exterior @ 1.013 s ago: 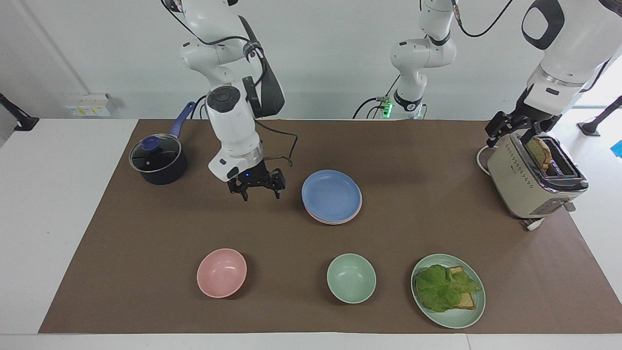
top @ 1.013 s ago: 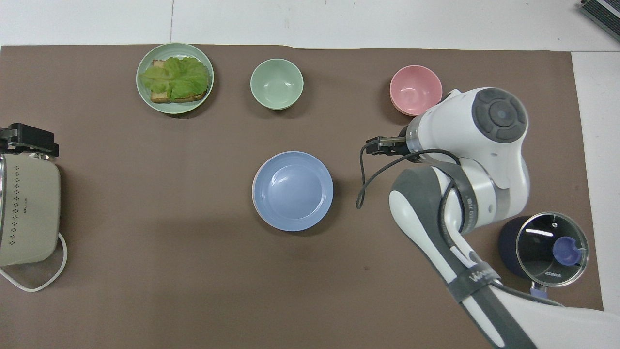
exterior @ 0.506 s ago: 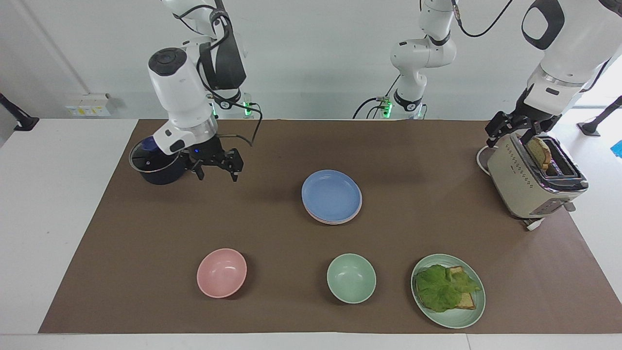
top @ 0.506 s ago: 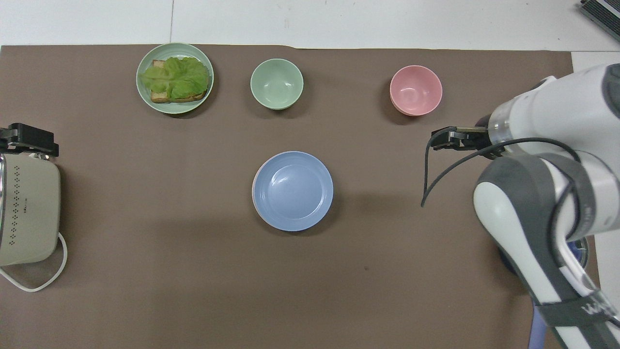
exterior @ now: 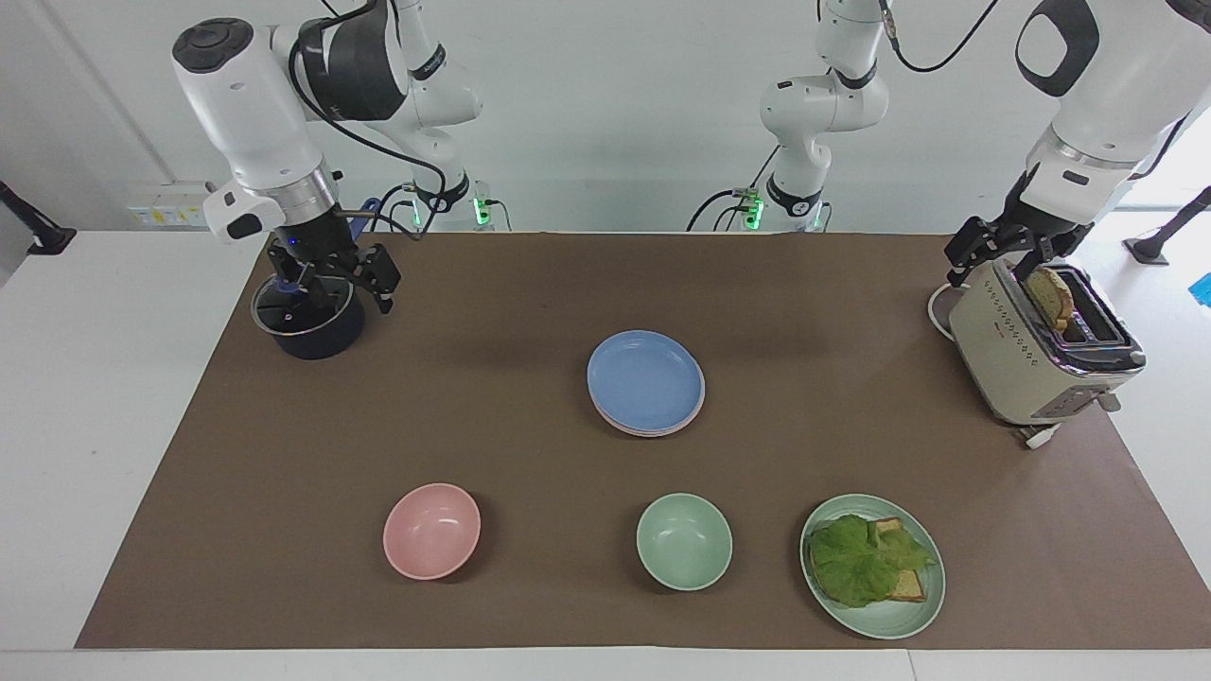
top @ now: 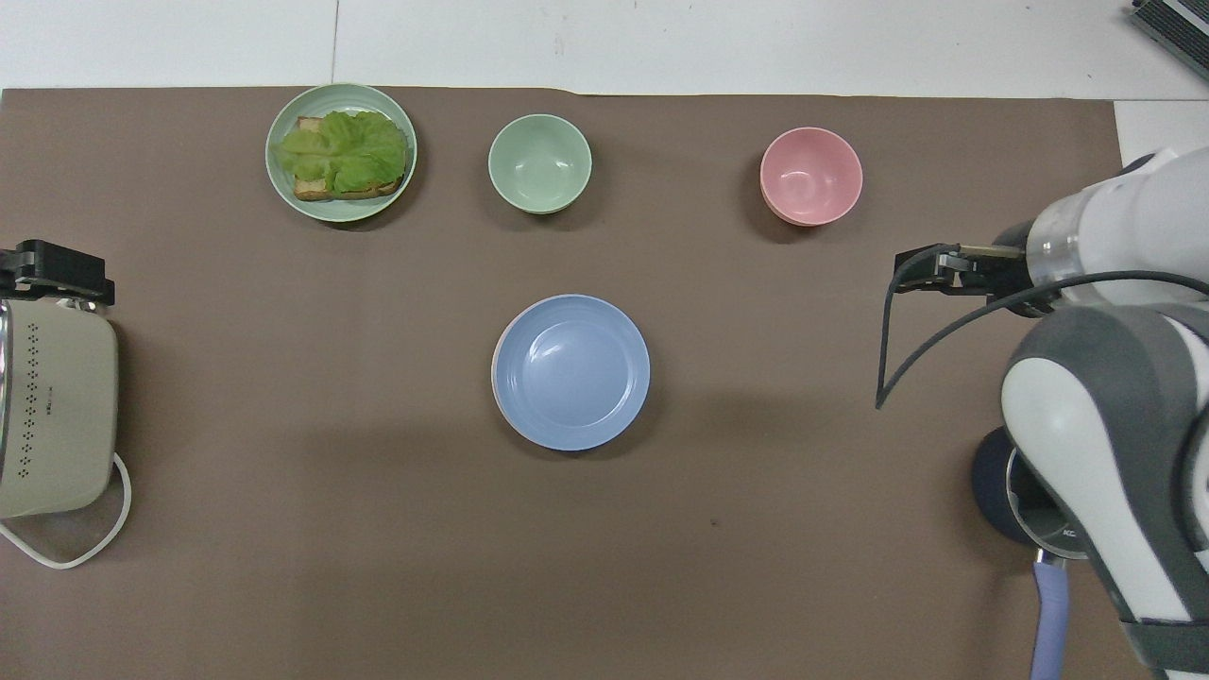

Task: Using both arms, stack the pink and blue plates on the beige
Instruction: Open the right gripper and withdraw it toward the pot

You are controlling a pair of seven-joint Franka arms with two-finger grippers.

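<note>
1. The blue plate (exterior: 645, 378) lies at the middle of the brown mat (exterior: 833, 454), on top of the stack; the rim of the pink plate (exterior: 698, 412) shows just under it.
2. Whether a beige plate lies at the bottom of the stack cannot be told.
3. The right gripper (exterior: 333, 284) hangs empty, jaws apart, over bare mat, short of the lidded pot (exterior: 307, 322) near the mat's corner at the right arm's end, on the robots' edge.
4. The left gripper (exterior: 993, 248) is up at the toaster (exterior: 1036, 355), which stands at the left arm's end of the mat on the robots' edge; its fingers stand apart and hold nothing.
5. A slice of bread (exterior: 1050, 295) stands in the toaster's slot.
6. Along the mat's edge farthest from the robots sit a pink bowl (exterior: 431, 531), a green bowl (exterior: 683, 541) and a green plate (exterior: 885, 619) with lettuce (exterior: 856, 560) on toast (exterior: 910, 586); the green plate is nearest the left arm's end.
</note>
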